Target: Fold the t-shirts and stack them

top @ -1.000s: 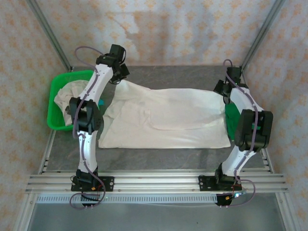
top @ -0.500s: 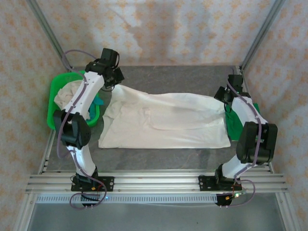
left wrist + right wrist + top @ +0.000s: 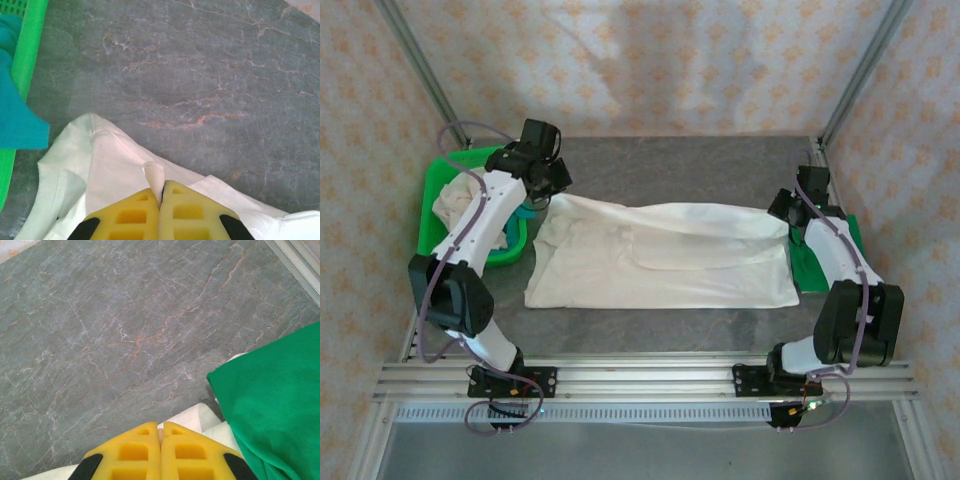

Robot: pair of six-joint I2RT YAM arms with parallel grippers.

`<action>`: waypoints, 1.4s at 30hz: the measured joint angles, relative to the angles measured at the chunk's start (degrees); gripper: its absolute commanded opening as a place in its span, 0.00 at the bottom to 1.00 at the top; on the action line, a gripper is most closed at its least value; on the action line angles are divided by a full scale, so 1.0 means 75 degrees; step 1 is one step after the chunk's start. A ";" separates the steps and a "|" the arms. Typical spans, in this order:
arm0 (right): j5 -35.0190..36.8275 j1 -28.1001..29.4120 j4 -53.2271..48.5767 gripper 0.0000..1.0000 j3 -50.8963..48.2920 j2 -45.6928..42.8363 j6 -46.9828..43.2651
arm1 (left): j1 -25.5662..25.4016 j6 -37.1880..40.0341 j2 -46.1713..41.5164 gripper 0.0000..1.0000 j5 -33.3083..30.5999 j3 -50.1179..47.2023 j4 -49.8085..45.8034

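Observation:
A cream t-shirt [image 3: 660, 258] lies spread lengthwise across the grey table. My left gripper [image 3: 548, 186] is at its far left corner. In the left wrist view the yellow fingers [image 3: 130, 215] are shut on a pinched fold of the cream t-shirt [image 3: 110, 165]. My right gripper [image 3: 786, 208] is at the far right corner. Its yellow fingers [image 3: 185, 452] are shut with a sliver of the cream t-shirt [image 3: 187, 417] between them. Another cream t-shirt [image 3: 458, 205] and a teal t-shirt [image 3: 15, 110] sit in the basket.
The green plastic basket [image 3: 470, 158] stands at the far left, its rim [image 3: 27, 45] close beside the left gripper. A folded green t-shirt lies at the right edge, partly under the shirt's right end, and right of the right gripper.
Both grippers have drawn nearer with the shirt's far edge, the left one also shifting left. The shirt's far edge now lies closer to the near edge.

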 measured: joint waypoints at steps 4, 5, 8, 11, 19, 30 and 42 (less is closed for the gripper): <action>0.0012 -0.0003 -0.0017 0.00 -0.0192 -0.0093 0.0003 | -0.0082 -0.0067 -0.0498 0.00 -0.0029 -0.0463 -0.0009; 0.0012 0.0000 -0.0029 0.00 -0.0242 -0.0114 0.0006 | -0.0108 -0.0090 -0.0635 0.00 -0.0038 -0.0574 -0.0006; 0.0012 -0.0003 -0.0055 0.00 -0.0382 -0.0230 0.0038 | -0.0157 -0.0184 -0.1070 0.00 -0.0061 -0.0944 -0.0009; 0.0032 0.0000 -0.0055 0.00 -0.0548 -0.0417 0.0090 | -0.0157 -0.0294 -0.1489 0.00 -0.0064 -0.1317 -0.0017; 0.0058 0.0000 -0.0064 0.00 -0.0828 -0.0694 0.0259 | -0.0358 -0.0504 -0.2256 0.00 -0.0117 -0.2119 -0.0073; 0.0125 -0.0003 -0.0265 0.00 -0.0970 -0.0930 0.0411 | -0.0411 -0.0892 -0.3031 0.00 -0.0189 -0.3040 -0.0242; 0.0181 -0.0003 -0.0423 0.00 -0.1364 -0.1055 0.0475 | -0.0510 -0.1390 -0.3829 0.00 -0.0175 -0.4287 -0.0326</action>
